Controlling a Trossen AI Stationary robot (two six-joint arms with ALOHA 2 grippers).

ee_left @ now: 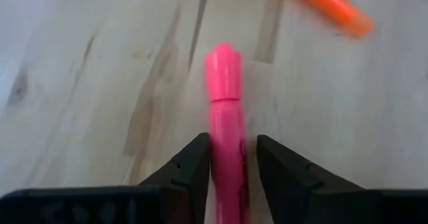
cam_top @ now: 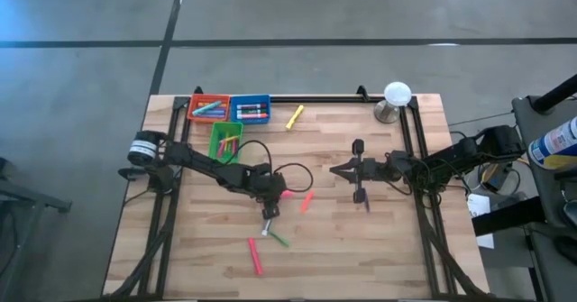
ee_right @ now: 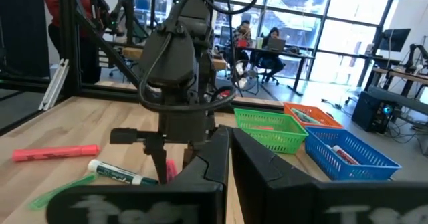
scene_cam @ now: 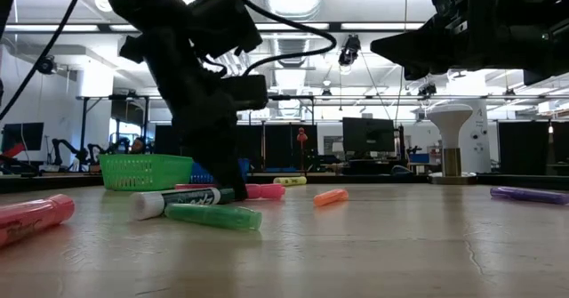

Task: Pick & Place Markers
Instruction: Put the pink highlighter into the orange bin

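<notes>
My left gripper (cam_top: pixel 273 192) (ee_left: pixel 231 144) is down at the table's middle, open, pointing down, with its fingers on either side of a pink marker (ee_left: pixel 225 110) (cam_top: pixel 287 194) that lies flat on the wood. An orange marker (cam_top: pixel 306 201) (ee_left: pixel 328 3) lies just to its right. A green marker (scene_cam: pixel 213 215) and a white-barrelled marker (scene_cam: pixel 178 199) lie nearer the near edge, and a pink-red one (cam_top: pixel 255 257) nearer still. A yellow marker (cam_top: pixel 295 117) lies by the bins. My right gripper (cam_top: pixel 335 169) (ee_right: pixel 231 140) hovers shut, right of centre, with a purple marker (cam_top: pixel 365 200) beneath its arm. My left gripper comes at the pink marker from above, with its fingers lying along the barrel's rear part (ee_left: pixel 227 164). One finger (ee_left: pixel 194 164) lies against the barrel's side, while the other (ee_left: pixel 274 167) stands a narrow gap away. The marker lies flat on the table.
An orange bin (cam_top: pixel 207 108), a blue bin (cam_top: pixel 251 110) and a green bin (cam_top: pixel 225 140) with markers inside stand at the table's far left. A white domed stand (cam_top: pixel 397 99) is at the far right corner. Black frame rails run along the left, far and right edges.
</notes>
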